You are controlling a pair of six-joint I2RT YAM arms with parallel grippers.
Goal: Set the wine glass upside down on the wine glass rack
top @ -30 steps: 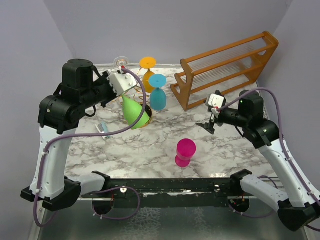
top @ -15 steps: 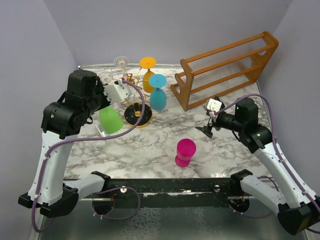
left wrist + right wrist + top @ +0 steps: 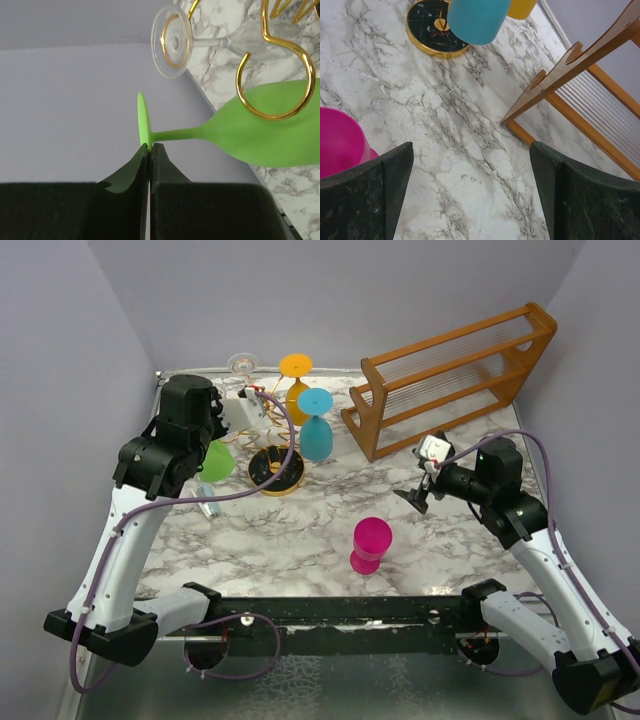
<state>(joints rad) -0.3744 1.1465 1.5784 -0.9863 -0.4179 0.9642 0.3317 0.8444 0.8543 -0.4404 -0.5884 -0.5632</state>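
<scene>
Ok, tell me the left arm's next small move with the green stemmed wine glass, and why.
Probably ease the stem toward the opening of the gold wire loop. The left gripper pinches the green wine glass by its foot, and the loop overlaps the bowl, not yet around the stem.

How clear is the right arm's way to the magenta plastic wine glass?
Likely clear. The right gripper is open and empty, the magenta plastic wine glass stands close by, and only bare marble tabletop lies between them.
</scene>
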